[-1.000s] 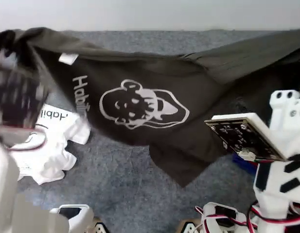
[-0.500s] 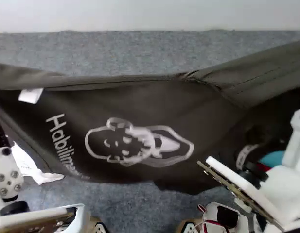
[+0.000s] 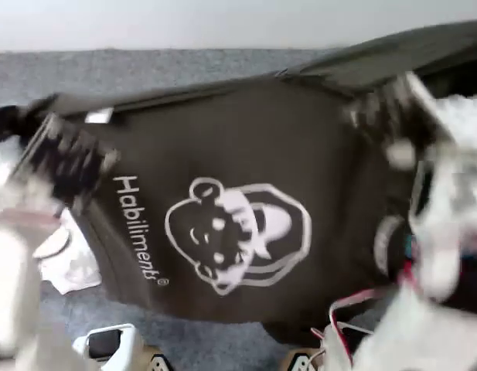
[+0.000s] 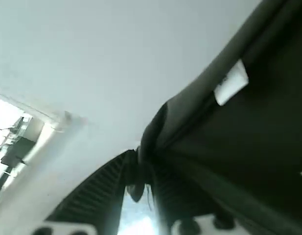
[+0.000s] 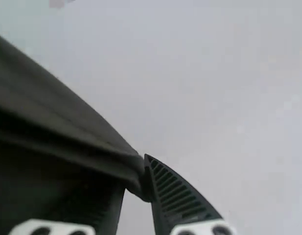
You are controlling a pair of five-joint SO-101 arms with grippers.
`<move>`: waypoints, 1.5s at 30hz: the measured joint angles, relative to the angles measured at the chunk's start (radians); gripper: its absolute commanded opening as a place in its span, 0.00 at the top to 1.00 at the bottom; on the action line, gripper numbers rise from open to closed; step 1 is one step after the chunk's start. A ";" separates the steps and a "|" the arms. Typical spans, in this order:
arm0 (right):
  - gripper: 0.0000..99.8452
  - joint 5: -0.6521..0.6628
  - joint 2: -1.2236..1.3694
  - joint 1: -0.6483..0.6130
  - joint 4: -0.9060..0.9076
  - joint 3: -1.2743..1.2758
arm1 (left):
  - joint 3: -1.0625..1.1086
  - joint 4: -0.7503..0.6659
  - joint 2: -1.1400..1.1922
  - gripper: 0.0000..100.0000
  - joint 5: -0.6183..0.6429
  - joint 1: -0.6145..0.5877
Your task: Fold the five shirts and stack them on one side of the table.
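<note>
Both of my arms have moved slightly down since half a second ago, and the dark shirt [image 3: 246,147] has come down with them. Its upper edge now sits higher on the right side of the high view, and the white cartoon print [image 3: 238,236] faces the camera broader and flatter than it did.

My left gripper [image 4: 139,169] is pinched tight on a bunched corner of the shirt's edge, and the cloth stretches away from the fingers toward the white label [image 4: 231,82]. My right gripper [image 5: 141,182] is likewise clamped on a folded ridge of the same dark cloth, with the fabric caught between its ribbed fingers.

From above, the shirt hangs spread between the two arms across the middle of the frame. Its upper edge slopes from the left edge up to the upper right corner, and its lower hem reaches close to the bottom of the frame. The label [image 3: 99,116] sits near the upper left of the shirt, and white lettering runs down beside the print.

A white shirt [image 3: 64,263] lies crumpled at lower left on the grey table [image 3: 145,66], partly behind the dark one.
</note>
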 measured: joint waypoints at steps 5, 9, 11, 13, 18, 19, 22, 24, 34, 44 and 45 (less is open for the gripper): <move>0.99 0.000 0.157 -0.094 -0.044 0.180 | 0.439 -0.262 0.015 0.98 0.000 0.023; 0.99 -0.023 0.284 -0.123 -0.213 0.281 | 0.721 -0.588 0.089 0.98 0.000 0.046; 0.99 -0.028 0.353 -0.127 -0.305 0.313 | 0.764 -0.727 0.178 0.98 0.000 0.057; 0.99 -0.028 0.425 -0.129 -0.394 0.318 | 0.761 -0.830 0.281 0.98 0.000 0.068; 0.99 -0.028 0.611 -0.129 -0.641 0.321 | 0.588 -0.910 0.585 0.98 0.000 0.077; 0.99 -0.023 0.643 -0.129 -0.692 0.321 | 0.534 -0.913 0.641 0.98 0.000 0.077; 0.99 0.026 0.707 -0.141 -0.836 0.321 | 0.371 -0.913 0.801 0.98 0.000 0.080; 0.99 0.061 0.730 -0.150 -0.921 0.321 | 0.261 -0.879 0.890 0.98 0.000 0.081; 0.99 0.138 0.773 -0.173 -1.046 0.321 | -0.167 -0.572 1.155 0.98 0.000 0.095; 0.99 0.038 0.770 -0.169 -0.586 0.321 | -0.259 -0.097 1.180 0.98 0.000 0.095; 0.99 0.028 0.766 -0.167 -0.522 0.321 | -0.259 -0.051 1.180 0.98 0.000 0.095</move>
